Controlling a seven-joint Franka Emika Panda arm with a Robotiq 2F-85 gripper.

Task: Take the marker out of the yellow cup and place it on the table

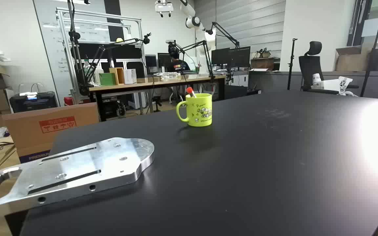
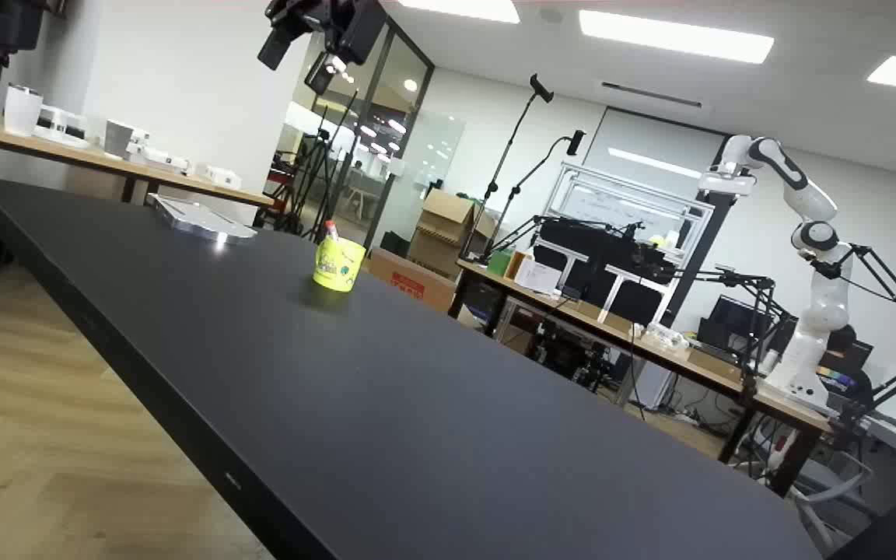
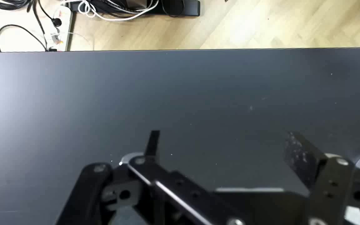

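Looking over our black table (image 1: 258,170): cup (image 1: 199,113) holding marker (image 1: 190,91), metal plate (image 1: 87,164) at edge, cluttered bench (image 1: 123,86) beyond. We have gripper (image 3: 222,139) spread wide.

On one matte black tabletop (image 1: 274,164) I count one yellow-green mug (image 1: 200,111) with a side handle, one slim red-ended marker (image 1: 191,92) poking out of it, and, left of the mug in both exterior views, one silver metal plate (image 1: 84,164) with two long slots. I carry one black gripper (image 3: 223,132) with two fingers (image 3: 302,159). In an exterior view I see one brown cardboard box (image 1: 54,137) with a red label left of the mug, and one black high-backed chair (image 1: 309,70) right of it. In an exterior view I tally one white jointed robot arm (image 2: 813,204) right of the mug and three white ceiling lights (image 2: 673,35) above it.
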